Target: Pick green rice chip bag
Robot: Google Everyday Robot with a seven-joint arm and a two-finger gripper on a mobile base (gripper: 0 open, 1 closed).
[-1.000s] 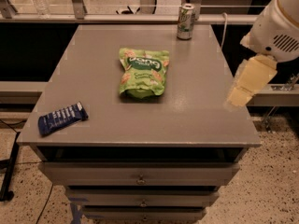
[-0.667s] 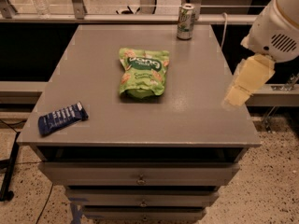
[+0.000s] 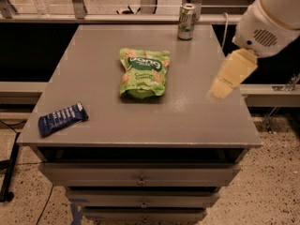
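The green rice chip bag [image 3: 142, 72] lies flat near the middle of the grey table top [image 3: 187, 116], its dark green logo band toward the far side. My gripper [image 3: 219, 89] hangs from the white arm at the right, over the table's right part, well to the right of the bag and apart from it. It holds nothing that I can see.
A dark blue wrapped bar [image 3: 62, 118] lies near the front left corner. A green-and-silver drink can [image 3: 186, 21] stands at the far edge, right of centre. Drawers sit below the table top. A rail runs behind the table.
The gripper has drifted slightly left over the table's right side. The bag, bar and can have not moved.
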